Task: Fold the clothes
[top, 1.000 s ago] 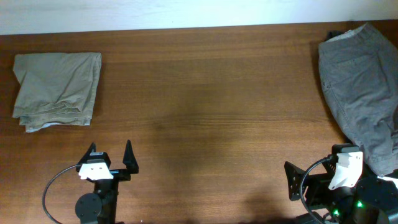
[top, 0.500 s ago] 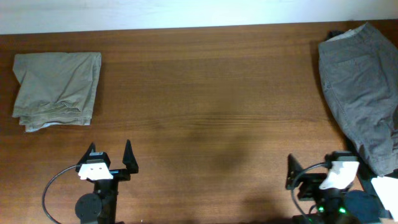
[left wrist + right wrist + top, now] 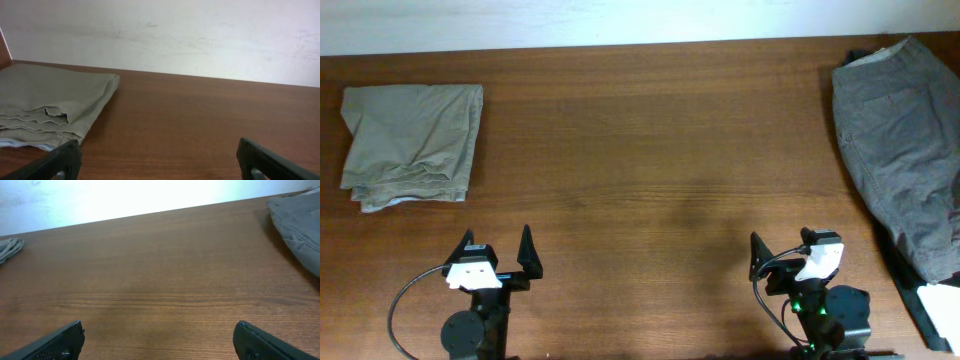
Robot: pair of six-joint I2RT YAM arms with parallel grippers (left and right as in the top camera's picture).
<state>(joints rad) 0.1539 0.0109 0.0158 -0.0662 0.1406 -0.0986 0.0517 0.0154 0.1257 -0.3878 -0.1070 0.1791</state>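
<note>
A folded khaki garment (image 3: 412, 145) lies at the table's far left; it also shows at the left of the left wrist view (image 3: 47, 105). An unfolded grey garment (image 3: 905, 150) lies spread at the far right, its edge showing in the right wrist view (image 3: 299, 227). My left gripper (image 3: 500, 255) is open and empty near the front edge, below the khaki garment; in the left wrist view (image 3: 157, 160) its fingers are wide apart. My right gripper (image 3: 782, 258) is open and empty at the front right, left of the grey garment; in the right wrist view (image 3: 160, 340) only bare wood lies between its fingers.
A dark flat object (image 3: 903, 285) with a white sheet (image 3: 942, 305) lies at the front right corner, partly under the grey garment. A white wall (image 3: 165, 35) runs behind the table's far edge. The wooden table (image 3: 650, 150) spans the view.
My right arm has moved left along the front edge, away from the grey garment, uncovering the dark object and white sheet. The left arm and both garments have not moved.
</note>
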